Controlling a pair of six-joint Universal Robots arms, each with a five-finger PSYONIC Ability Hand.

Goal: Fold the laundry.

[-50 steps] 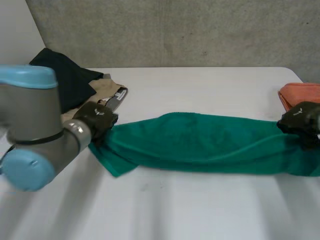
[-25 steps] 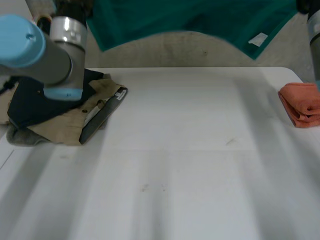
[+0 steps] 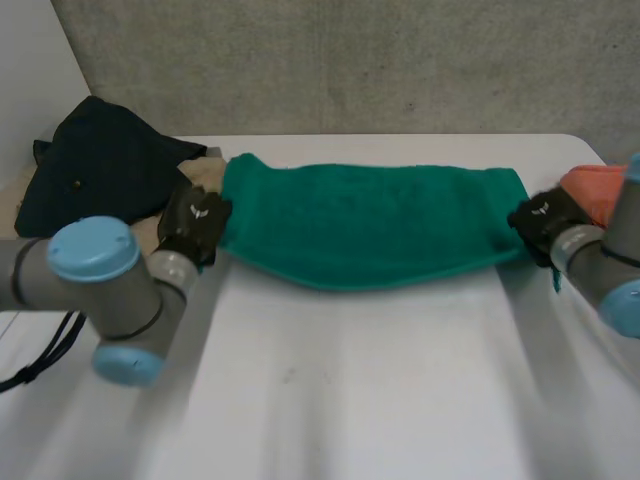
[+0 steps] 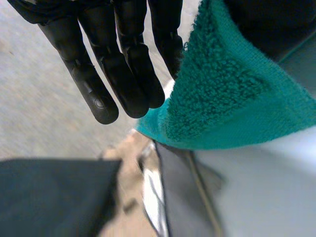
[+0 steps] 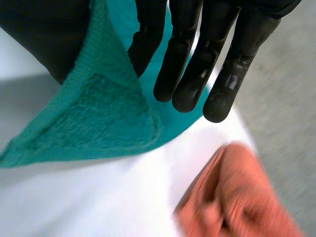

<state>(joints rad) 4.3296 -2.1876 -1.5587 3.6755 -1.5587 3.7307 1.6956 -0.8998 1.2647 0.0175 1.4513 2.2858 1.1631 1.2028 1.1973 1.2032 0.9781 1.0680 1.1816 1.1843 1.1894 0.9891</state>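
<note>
Left hand (image 3: 197, 222) pinches the left end of the green terry towel (image 3: 370, 225), right hand (image 3: 541, 220) pinches the right end; I hold it taut over the far white surface (image 3: 350, 400), so the fold comes out even.

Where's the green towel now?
In the head view the green towel spans the far middle of the table, its ends held by the left hand beside the dark clothes pile and the right hand beside the orange cloth.

Plain teal-green towel (image 3: 370, 225), orange cloth (image 3: 597, 188), black garment (image 3: 100, 170), tan garment (image 3: 203, 175), white table (image 3: 350, 400), speckled grey wall (image 3: 350, 60)
</note>
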